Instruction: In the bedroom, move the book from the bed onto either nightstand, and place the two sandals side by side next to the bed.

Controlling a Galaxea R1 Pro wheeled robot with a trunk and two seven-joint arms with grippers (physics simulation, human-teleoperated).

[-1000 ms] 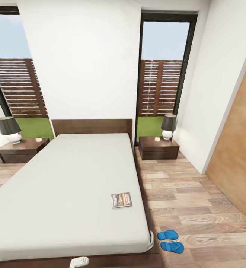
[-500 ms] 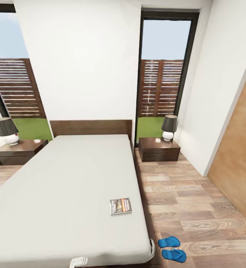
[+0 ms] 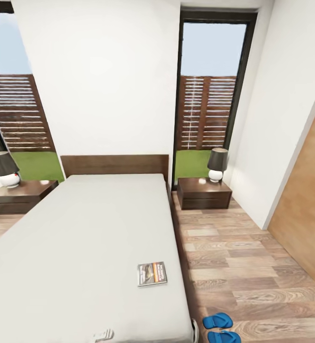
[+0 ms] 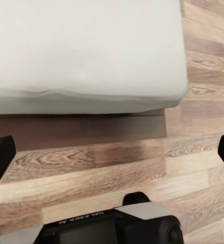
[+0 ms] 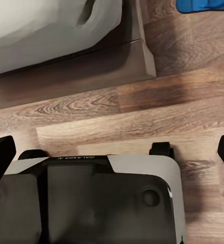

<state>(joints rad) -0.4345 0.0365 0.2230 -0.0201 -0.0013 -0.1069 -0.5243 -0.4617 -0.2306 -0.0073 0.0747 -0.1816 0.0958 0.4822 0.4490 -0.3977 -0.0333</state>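
Observation:
The book (image 3: 152,274) lies flat on the white mattress of the bed (image 3: 90,238), close to its right edge. Two blue sandals (image 3: 218,320) (image 3: 224,337) lie on the wood floor by the bed's near right corner, close together. One sandal (image 5: 203,5) shows at the edge of the right wrist view, past the bed frame's corner (image 5: 137,56). My left gripper (image 4: 112,157) is open over the floor in front of the bed frame (image 4: 76,129). My right gripper (image 5: 112,152) is open too, holding nothing.
A nightstand (image 3: 204,193) with a lamp (image 3: 217,164) stands right of the headboard, and another nightstand (image 3: 19,196) with a lamp (image 3: 2,169) stands to the left. A wooden door (image 3: 309,224) lines the right wall. A tall window (image 3: 209,90) is behind.
The whole head view has shifted: the camera has come closer to the bed, so book and sandals sit lower in the picture. Nothing has moved on its own.

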